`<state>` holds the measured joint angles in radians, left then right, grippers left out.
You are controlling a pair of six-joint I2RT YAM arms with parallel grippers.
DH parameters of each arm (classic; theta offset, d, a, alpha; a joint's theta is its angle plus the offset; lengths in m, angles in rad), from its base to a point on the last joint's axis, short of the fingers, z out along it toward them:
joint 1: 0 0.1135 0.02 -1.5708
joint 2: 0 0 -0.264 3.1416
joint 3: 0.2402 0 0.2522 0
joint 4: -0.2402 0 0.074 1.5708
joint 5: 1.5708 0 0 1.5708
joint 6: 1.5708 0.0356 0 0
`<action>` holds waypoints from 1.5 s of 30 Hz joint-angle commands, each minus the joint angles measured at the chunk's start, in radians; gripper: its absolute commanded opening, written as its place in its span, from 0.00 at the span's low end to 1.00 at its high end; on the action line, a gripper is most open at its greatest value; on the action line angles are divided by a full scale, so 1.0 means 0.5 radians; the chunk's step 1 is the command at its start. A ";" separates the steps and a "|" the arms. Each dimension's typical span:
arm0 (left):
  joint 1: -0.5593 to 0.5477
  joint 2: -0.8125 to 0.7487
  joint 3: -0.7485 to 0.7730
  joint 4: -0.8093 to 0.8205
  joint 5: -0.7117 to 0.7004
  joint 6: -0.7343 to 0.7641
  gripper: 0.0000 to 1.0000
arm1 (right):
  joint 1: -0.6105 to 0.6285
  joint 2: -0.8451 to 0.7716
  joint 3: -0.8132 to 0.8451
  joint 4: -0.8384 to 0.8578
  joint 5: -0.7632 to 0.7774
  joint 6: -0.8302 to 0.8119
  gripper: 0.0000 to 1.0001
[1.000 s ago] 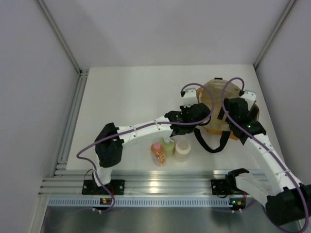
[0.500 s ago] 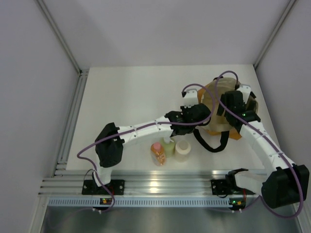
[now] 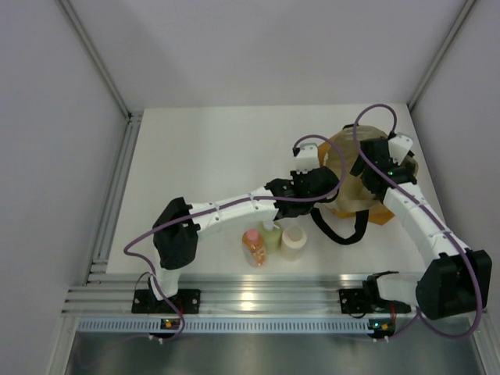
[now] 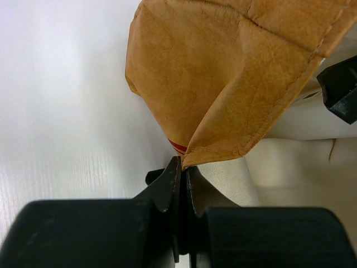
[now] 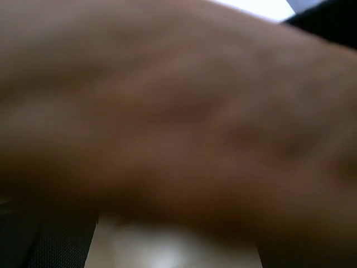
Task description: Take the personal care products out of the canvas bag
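The left jaws are clenched on the rim of the tan-orange canvas bag (image 4: 223, 84), which lies by the right edge of the white worktop (image 3: 203, 156). The right jaws stand wide apart at its mouth. An orange bottle (image 3: 254, 246), a yellow-green bottle (image 3: 271, 234) and a squat cream bottle (image 3: 294, 242) stand together near the front edge.
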<state>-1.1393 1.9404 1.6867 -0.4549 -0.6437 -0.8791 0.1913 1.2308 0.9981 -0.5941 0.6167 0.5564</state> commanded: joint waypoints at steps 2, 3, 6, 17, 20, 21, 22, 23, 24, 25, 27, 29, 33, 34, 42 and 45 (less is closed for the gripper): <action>-0.001 -0.030 0.041 -0.026 -0.007 0.034 0.00 | -0.039 0.042 0.087 -0.094 0.080 0.148 0.97; -0.001 -0.027 0.041 -0.023 -0.001 0.034 0.00 | -0.042 0.054 0.096 -0.094 0.062 0.121 0.97; -0.001 -0.027 0.038 -0.026 -0.001 0.040 0.00 | -0.042 0.094 0.093 -0.091 0.061 0.065 0.97; -0.001 -0.040 0.032 -0.023 0.002 0.046 0.00 | -0.048 0.085 0.038 -0.113 0.218 0.323 0.93; -0.001 -0.043 0.029 -0.023 -0.007 0.055 0.00 | -0.048 0.109 0.059 -0.109 0.248 0.326 0.90; -0.001 -0.043 0.029 -0.023 -0.007 0.056 0.00 | -0.048 0.115 0.074 -0.112 0.252 0.320 0.88; -0.001 -0.046 0.029 -0.026 -0.007 0.059 0.00 | -0.045 0.128 0.078 -0.113 0.255 0.320 0.81; -0.001 -0.043 0.032 -0.023 -0.007 0.059 0.00 | -0.048 0.134 0.084 -0.113 0.255 0.320 0.78; -0.001 -0.043 0.032 -0.026 -0.004 0.059 0.00 | -0.045 0.131 0.087 -0.113 0.261 0.332 0.74; -0.001 -0.043 0.035 -0.023 -0.001 0.059 0.00 | -0.045 0.128 0.087 -0.116 0.264 0.338 0.71; -0.001 -0.043 0.038 -0.026 -0.001 0.062 0.00 | -0.048 0.128 0.093 -0.113 0.261 0.341 0.64; -0.001 -0.043 0.041 -0.023 -0.001 0.065 0.00 | -0.045 0.152 0.102 -0.113 0.246 0.323 0.57; -0.001 -0.046 0.050 -0.023 -0.007 0.080 0.00 | -0.048 0.180 0.090 -0.113 0.233 0.283 0.37; -0.001 -0.043 0.050 -0.026 -0.010 0.083 0.00 | -0.048 0.180 0.087 -0.109 0.230 0.283 0.35; -0.001 -0.040 0.060 -0.023 -0.010 0.083 0.00 | -0.045 0.146 0.145 -0.109 0.083 0.228 0.00; -0.001 -0.043 0.063 -0.023 -0.010 0.077 0.00 | -0.042 0.109 0.164 -0.061 -0.036 0.158 0.00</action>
<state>-1.1393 1.9404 1.6867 -0.4549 -0.6357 -0.8585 0.1864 1.3071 1.0286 -0.6376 0.6861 0.6689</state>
